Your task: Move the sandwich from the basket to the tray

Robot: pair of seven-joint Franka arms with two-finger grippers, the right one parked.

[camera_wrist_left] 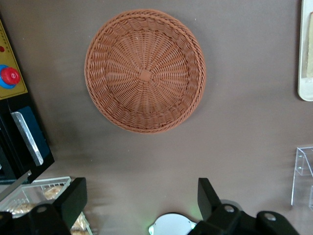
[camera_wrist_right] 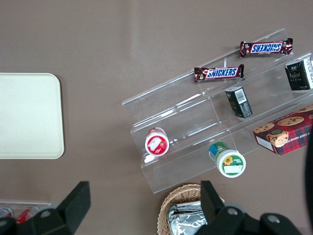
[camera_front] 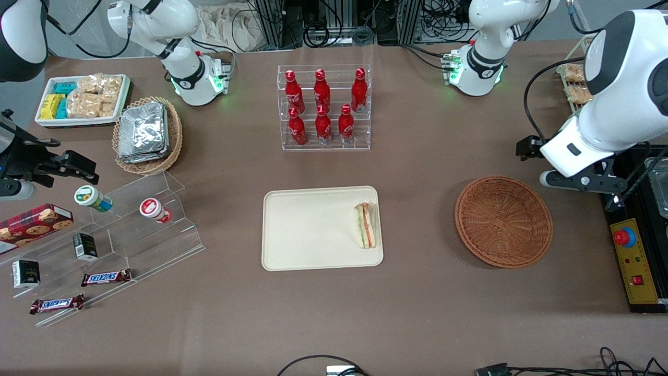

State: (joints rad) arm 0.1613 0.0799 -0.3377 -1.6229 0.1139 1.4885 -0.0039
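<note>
Gripper [camera_wrist_left: 142,208]: left arm's, raised above the table toward the working arm's end; fingers [camera_wrist_left: 73,196] spread wide apart, nothing between them.

Basket [camera_wrist_left: 145,71]: round reddish-brown wicker, directly beneath the gripper's outlook, on the brown table [camera_wrist_left: 244,127]. Holds nothing. In the front view the basket [camera_front: 503,221] lies nearer to the front camera than the gripper's housing and a little toward the table's middle.

Control box [camera_front: 634,261]: yellow panel with red button, beside the basket, at the working arm's edge of the table, close under the gripper.

Tray [camera_front: 313,230]: cream, rectangular, rounded corners; well apart from the gripper, past the basket toward the parked arm's end.

Sandwich [camera_front: 365,225]: triangular wedge, white bread with orange and green layers, lying on the tray along the short edge closest to the basket. Apart from the gripper.

Bottle rack [camera_front: 324,107]: clear acrylic, six red bottles, farther from the front camera than the tray.
</note>
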